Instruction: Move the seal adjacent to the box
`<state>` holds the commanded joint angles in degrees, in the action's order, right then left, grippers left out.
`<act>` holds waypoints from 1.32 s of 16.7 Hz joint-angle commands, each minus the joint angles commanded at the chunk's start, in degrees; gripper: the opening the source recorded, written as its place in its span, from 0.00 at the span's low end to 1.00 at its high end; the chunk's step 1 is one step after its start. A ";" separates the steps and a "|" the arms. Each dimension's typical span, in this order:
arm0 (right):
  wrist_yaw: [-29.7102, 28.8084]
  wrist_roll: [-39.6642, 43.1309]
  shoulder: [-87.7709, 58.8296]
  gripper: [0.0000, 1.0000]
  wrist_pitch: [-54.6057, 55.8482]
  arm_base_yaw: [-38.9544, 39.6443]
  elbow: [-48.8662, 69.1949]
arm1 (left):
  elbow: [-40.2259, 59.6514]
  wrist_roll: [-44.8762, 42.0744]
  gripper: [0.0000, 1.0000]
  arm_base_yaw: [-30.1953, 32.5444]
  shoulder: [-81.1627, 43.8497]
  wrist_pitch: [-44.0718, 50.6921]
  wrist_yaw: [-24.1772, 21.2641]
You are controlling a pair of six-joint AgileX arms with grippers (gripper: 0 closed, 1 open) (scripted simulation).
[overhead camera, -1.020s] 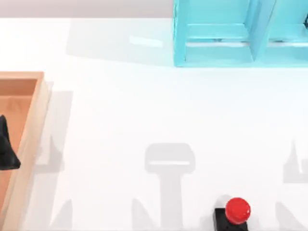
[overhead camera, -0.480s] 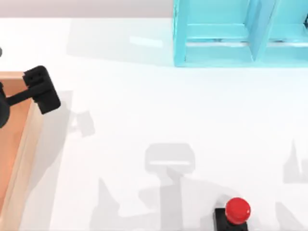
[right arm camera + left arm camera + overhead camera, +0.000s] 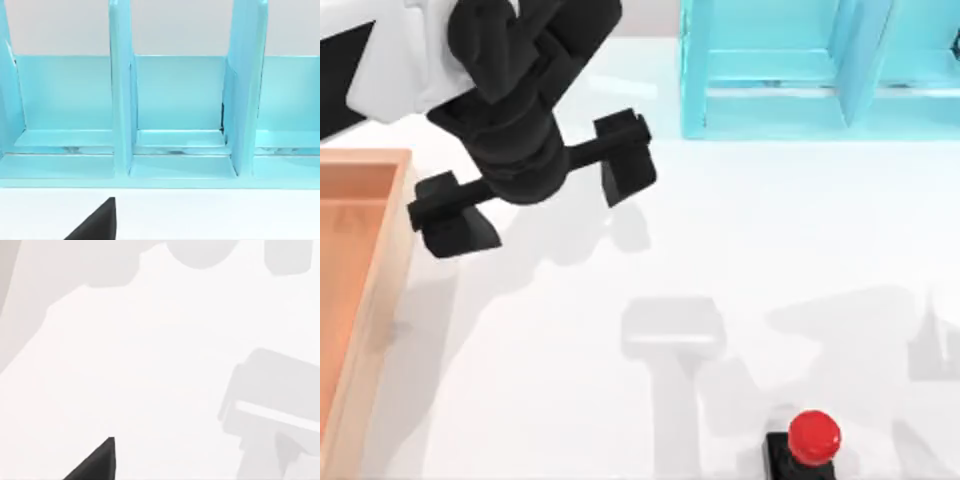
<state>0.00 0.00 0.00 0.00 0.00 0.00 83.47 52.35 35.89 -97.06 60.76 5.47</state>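
Note:
The seal [image 3: 814,440], a red knob on a black block, stands at the table's front edge, right of the middle. The box [image 3: 375,290], with tan walls and an orange-brown inside, lies along the left edge. My left gripper [image 3: 540,195] hangs high over the table, just right of the box's far corner and far from the seal. It is open, its two black fingers [image 3: 625,165] spread wide with nothing between them. One dark fingertip [image 3: 95,465] shows over bare white table in the left wrist view. A fingertip [image 3: 95,225] of the right gripper faces the shelf in the right wrist view.
A light-blue shelf unit [image 3: 800,70] with upright dividers stands at the back right, and its compartments [image 3: 175,110] face the right wrist camera. White table stretches between the box and the seal, crossed by grey shadows.
My left arm has swung from over the box at the left edge toward the back and right, and looks larger. The seal and box have not moved.

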 joint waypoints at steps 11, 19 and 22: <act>0.00 0.00 0.00 1.00 0.00 0.00 0.00 | 33.38 12.57 1.00 26.63 -27.10 21.17 -4.52; 0.00 0.00 0.00 1.00 0.00 0.00 0.00 | 38.83 13.83 1.00 31.99 -30.31 24.16 -5.69; 0.00 0.00 0.00 1.00 0.00 0.00 0.00 | 38.54 13.77 1.00 31.78 -30.15 23.88 -5.63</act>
<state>0.00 0.00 0.00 0.00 0.00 0.00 122.01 66.12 67.67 -127.21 84.65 -0.17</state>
